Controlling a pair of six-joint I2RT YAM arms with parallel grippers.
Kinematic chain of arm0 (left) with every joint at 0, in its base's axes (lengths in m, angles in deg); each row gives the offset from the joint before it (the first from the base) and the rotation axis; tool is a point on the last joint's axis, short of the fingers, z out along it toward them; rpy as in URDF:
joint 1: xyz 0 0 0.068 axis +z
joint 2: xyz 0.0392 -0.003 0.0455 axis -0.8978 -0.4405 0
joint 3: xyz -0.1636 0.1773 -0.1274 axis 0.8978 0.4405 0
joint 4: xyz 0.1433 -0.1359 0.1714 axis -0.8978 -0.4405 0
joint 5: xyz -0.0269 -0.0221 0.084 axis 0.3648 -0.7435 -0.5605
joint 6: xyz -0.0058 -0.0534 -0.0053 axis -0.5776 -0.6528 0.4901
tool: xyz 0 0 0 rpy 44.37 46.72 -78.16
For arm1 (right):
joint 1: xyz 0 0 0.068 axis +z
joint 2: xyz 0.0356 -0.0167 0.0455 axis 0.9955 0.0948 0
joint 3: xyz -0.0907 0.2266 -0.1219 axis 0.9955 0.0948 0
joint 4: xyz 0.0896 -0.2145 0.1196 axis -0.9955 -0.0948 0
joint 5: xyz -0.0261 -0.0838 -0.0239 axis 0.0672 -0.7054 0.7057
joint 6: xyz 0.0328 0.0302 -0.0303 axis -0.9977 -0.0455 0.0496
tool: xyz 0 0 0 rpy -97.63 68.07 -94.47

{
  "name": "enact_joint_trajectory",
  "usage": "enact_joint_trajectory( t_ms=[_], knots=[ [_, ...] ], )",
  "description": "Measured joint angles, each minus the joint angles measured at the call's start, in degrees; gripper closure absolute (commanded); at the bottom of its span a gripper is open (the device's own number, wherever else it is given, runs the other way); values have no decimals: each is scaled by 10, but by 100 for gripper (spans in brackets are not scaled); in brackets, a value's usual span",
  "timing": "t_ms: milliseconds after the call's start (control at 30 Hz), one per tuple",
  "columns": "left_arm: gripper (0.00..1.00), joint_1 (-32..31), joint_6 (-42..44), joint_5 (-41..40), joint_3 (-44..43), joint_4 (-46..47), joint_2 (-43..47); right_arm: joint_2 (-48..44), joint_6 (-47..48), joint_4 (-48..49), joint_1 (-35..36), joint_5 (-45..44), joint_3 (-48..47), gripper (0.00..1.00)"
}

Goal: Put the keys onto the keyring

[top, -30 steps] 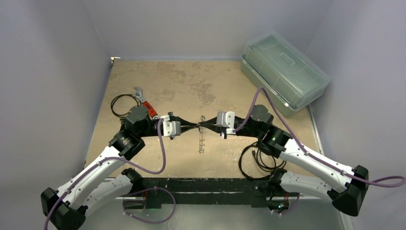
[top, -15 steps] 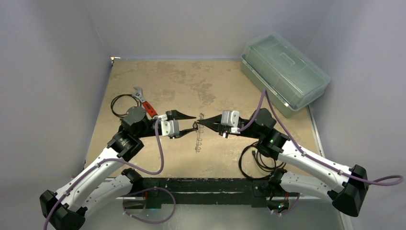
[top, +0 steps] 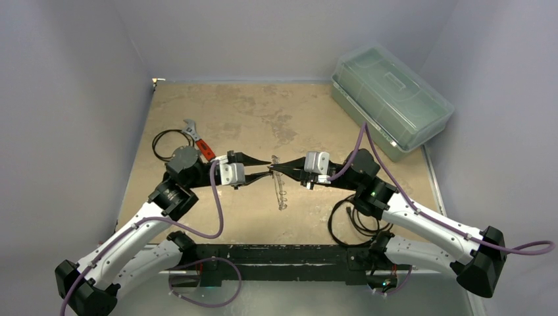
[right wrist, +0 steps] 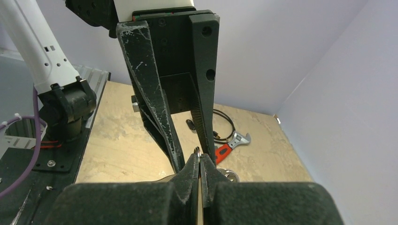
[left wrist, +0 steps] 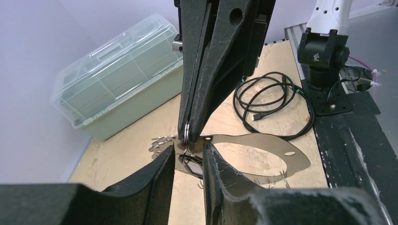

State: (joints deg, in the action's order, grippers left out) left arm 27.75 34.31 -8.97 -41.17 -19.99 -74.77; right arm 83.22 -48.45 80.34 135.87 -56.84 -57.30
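The keyring is a thin silver loop hanging over the table's middle; in the left wrist view it spreads out to the right. My right gripper is shut on a small silver ring at the loop's top. My left gripper faces it tip to tip, open. Its fingers straddle the key's black head just under the right fingertips. I cannot tell whether they touch the key.
A red-handled wrench and a black coiled cable lie behind the left arm. Another black cable lies by the right arm. A clear green lidded box stands at the back right.
The left gripper let go and drew back left with its jaws wide. It has since moved right again, jaws narrower, around the spot under the right tips. The hanging loop swung slightly right.
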Motion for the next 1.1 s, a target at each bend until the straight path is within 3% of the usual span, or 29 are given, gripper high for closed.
enact_joint_trajectory(
  t_ms=[167, 533, 667, 933, 1100],
  knots=[
    [85, 0, -7, 5, 0, 8, -8, 0, -2, 1, 0, 0, 0, 100],
    [81, 0, -20, 15, 0, 23, -11, 0, -3, 3, -1, 5, 0, 100],
    [100, 0, -24, 16, 0, 28, -11, 0, -4, 3, -1, 5, 0, 100],
    [100, 0, -26, 20, 0, 25, -11, 0, -3, 3, -3, 7, 0, 100],
    [100, 0, -16, 16, 0, 12, -11, -5, -2, -13, -3, 2, 0, 73]
  ],
)
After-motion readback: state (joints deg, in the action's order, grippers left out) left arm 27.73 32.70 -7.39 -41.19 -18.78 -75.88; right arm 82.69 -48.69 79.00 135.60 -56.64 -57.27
